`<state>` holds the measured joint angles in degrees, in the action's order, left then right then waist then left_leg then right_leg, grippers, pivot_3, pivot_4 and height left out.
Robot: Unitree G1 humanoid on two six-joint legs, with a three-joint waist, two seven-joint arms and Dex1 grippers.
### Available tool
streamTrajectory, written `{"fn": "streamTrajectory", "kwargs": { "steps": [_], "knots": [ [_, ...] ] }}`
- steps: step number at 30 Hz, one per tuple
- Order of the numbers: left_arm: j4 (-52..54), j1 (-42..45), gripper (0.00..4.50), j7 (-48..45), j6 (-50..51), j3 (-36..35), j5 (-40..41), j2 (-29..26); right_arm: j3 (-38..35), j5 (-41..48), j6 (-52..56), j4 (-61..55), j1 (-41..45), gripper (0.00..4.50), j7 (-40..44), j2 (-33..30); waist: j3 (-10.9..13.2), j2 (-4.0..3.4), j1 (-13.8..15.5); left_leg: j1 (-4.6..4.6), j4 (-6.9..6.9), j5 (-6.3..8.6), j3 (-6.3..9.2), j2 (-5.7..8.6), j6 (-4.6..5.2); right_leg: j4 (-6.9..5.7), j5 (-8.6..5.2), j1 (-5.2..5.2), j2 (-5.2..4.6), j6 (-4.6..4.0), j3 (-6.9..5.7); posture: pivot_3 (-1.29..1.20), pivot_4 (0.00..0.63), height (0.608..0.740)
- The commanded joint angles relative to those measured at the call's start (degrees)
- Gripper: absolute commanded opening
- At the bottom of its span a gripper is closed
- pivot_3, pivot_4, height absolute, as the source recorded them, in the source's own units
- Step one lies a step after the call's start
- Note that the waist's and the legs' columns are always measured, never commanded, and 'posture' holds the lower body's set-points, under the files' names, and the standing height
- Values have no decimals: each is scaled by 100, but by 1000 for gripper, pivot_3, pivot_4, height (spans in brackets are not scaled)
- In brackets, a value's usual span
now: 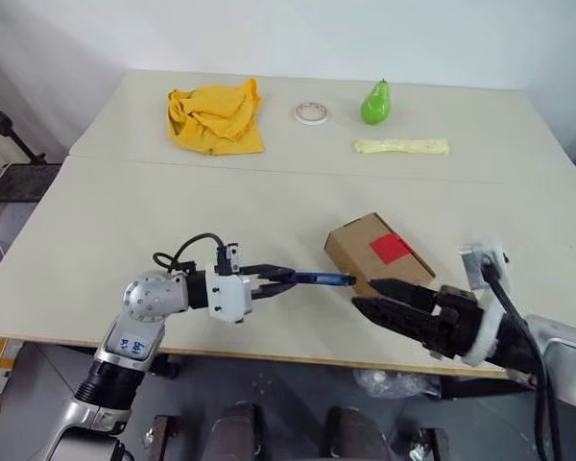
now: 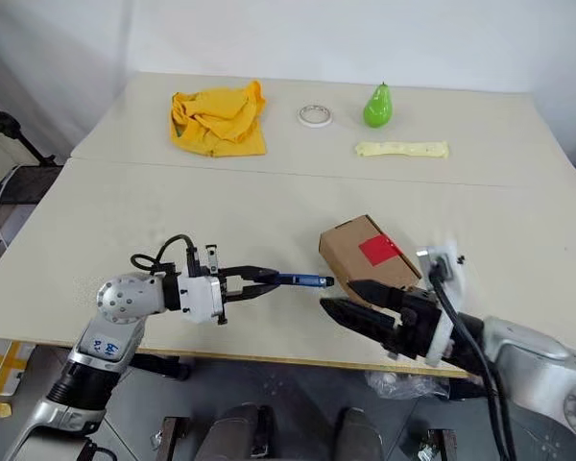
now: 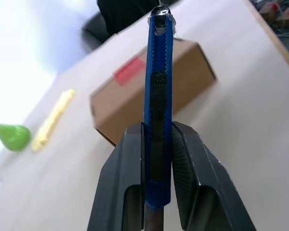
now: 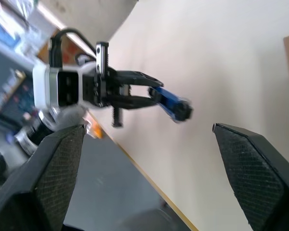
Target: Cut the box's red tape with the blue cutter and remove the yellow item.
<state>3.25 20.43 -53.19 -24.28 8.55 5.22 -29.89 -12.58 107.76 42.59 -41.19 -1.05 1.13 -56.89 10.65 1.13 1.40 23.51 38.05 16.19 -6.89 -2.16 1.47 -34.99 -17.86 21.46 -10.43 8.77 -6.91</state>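
The counter (image 1: pixel 115 230) is a pale beige surface made of two panels that meet along a seam running across it, set against a white wall; dark floor shows below its near edge. On the far panel lie a cloth (image 1: pixel 216 117), a tape roll (image 1: pixel 311 113), a green pear (image 1: pixel 375 102) and a pale yellow strip (image 1: pixel 401 147), all well apart from the near work area. The box (image 1: pixel 377 254) rests on the near panel, close to the front edge, turned at an angle, flaps shut, with the red tape (image 1: pixel 391 248) on its top face. The left gripper (image 1: pixel 274 279) points level toward the box, its jaws clamped on the cutter (image 1: pixel 322 279); in the left wrist view the two pads press both sides of the blue handle, and the cutter tip stands just beside the box's near corner, contact not discernible. The right gripper (image 1: pixel 379 296) sits at the near side of the box, just beside it, its jaws spread wide apart and holding nothing; the right wrist view shows both fingers far apart with the left gripper and cutter between them.
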Motion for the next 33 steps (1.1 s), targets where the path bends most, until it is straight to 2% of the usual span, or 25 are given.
{"fn": "streamTrajectory", "kwargs": {
  "steps": [1,4,8,15,30,33],
  "knots": [
    [84,82,461,4,24,128,-29,-3,403,367,-161,52,364,4457,-618,64,0,0,-5,4,0,0,-1,1,1,1,1,1,0,2,-2,0,150,740],
    [89,173,461,111,77,150,-62,55,858,330,-140,245,750,4457,-1052,203,0,0,-9,9,5,2,-9,4,3,6,4,5,0,7,-4,0,150,740],
    [90,223,461,115,61,225,-119,85,1166,99,174,437,1041,4457,-1009,173,0,0,-8,12,6,3,-9,-1,6,6,4,7,0,7,-4,0,150,740],
    [125,225,461,152,35,293,-177,94,1313,-149,398,733,1352,2141,-850,292,0,0,-6,20,8,5,-9,-1,9,11,4,11,0,8,-6,0,150,740],
    [196,157,461,175,48,358,-225,65,1291,-356,642,970,1496,2141,-624,557,0,0,-5,22,8,5,-8,-3,9,11,4,12,0,8,-8,0,150,740],
    [196,138,461,168,27,358,-229,54,1283,-418,650,982,1481,1547,-598,595,0,0,-5,22,8,5,-8,-3,9,11,4,12,0,8,-8,0,150,740]
  ]
}}
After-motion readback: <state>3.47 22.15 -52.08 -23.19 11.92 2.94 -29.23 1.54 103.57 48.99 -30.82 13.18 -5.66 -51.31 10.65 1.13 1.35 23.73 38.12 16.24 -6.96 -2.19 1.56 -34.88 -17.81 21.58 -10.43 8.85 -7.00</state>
